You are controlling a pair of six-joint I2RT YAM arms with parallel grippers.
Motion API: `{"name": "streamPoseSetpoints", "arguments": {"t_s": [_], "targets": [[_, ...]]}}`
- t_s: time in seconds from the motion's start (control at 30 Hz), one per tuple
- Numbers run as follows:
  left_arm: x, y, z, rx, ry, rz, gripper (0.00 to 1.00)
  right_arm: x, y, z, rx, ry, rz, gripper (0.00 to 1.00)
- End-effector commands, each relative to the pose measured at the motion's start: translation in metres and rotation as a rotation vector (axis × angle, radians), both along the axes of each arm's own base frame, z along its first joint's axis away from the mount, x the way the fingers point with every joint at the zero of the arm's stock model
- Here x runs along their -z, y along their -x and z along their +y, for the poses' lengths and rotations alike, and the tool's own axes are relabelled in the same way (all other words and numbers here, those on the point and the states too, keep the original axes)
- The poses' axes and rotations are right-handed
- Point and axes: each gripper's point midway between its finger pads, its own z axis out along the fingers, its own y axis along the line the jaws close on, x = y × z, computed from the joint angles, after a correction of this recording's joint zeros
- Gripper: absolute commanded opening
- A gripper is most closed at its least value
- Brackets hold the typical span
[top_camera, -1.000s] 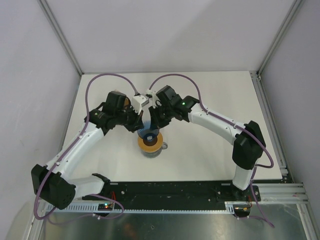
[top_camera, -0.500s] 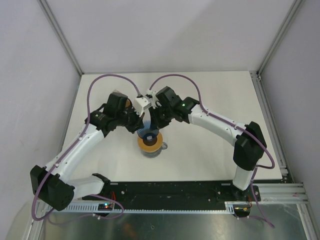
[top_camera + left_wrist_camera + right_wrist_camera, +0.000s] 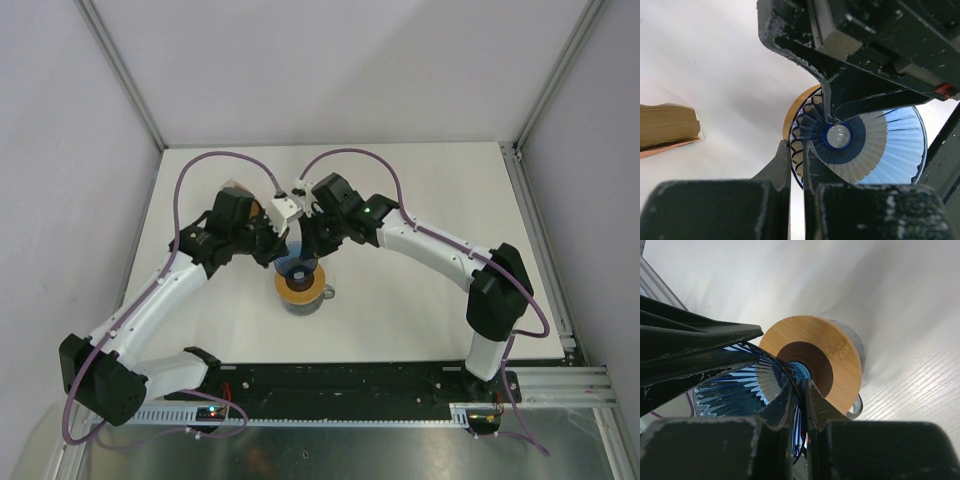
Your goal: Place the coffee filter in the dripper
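Observation:
The blue ribbed dripper (image 3: 292,263) is held tilted just above the carafe, pinched by both grippers at opposite sides of its rim. In the left wrist view I look into the dripper (image 3: 890,145) and its centre hole; my left gripper (image 3: 796,150) is shut on its near rim. In the right wrist view my right gripper (image 3: 800,387) is shut on the dripper's (image 3: 730,390) rim. From above, the left gripper (image 3: 272,250) and right gripper (image 3: 306,246) meet over it. No loose coffee filter shows.
The glass carafe (image 3: 326,294) stands under the dripper, topped by a round tan-orange ring (image 3: 300,287), which also shows in the right wrist view (image 3: 840,355). An orange packet of stacked tan papers (image 3: 665,131) lies to the left, behind the left arm.
The left arm's elbow and cable have shifted slightly left. Both grippers stay shut on the dripper at the same spot above the carafe.

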Motion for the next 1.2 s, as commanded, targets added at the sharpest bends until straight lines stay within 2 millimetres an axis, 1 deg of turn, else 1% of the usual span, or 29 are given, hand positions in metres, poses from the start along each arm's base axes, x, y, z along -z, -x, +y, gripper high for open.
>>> {"name": "streamPoseSetpoints", "arguments": {"t_s": [0.0,0.37,0.63,0.77,0.93,1.0,1.17], "targets": [[0.095,0.085,0.039,0.218,-0.262,0.337,0.00,0.050,0.007,-0.008,-0.065,0.100,0.033,0.00],[0.105,0.091,0.045,0.237,-0.289,0.352,0.00,0.059,0.009,-0.005,-0.067,0.105,0.050,0.00],[0.100,0.086,0.044,0.225,-0.287,0.336,0.00,0.057,0.008,-0.006,-0.067,0.107,0.041,0.00],[0.082,0.073,0.035,0.184,-0.248,0.305,0.00,0.050,0.007,-0.004,-0.069,0.087,0.028,0.00],[0.050,0.053,0.021,0.116,-0.156,0.271,0.00,0.035,0.003,0.002,-0.070,0.057,0.002,0.00],[0.040,0.047,0.019,0.090,-0.135,0.255,0.03,0.030,0.001,0.003,-0.070,0.049,-0.007,0.00],[0.017,0.029,0.017,0.027,-0.078,0.214,0.18,0.023,-0.002,0.006,-0.067,0.038,-0.022,0.00]]}}
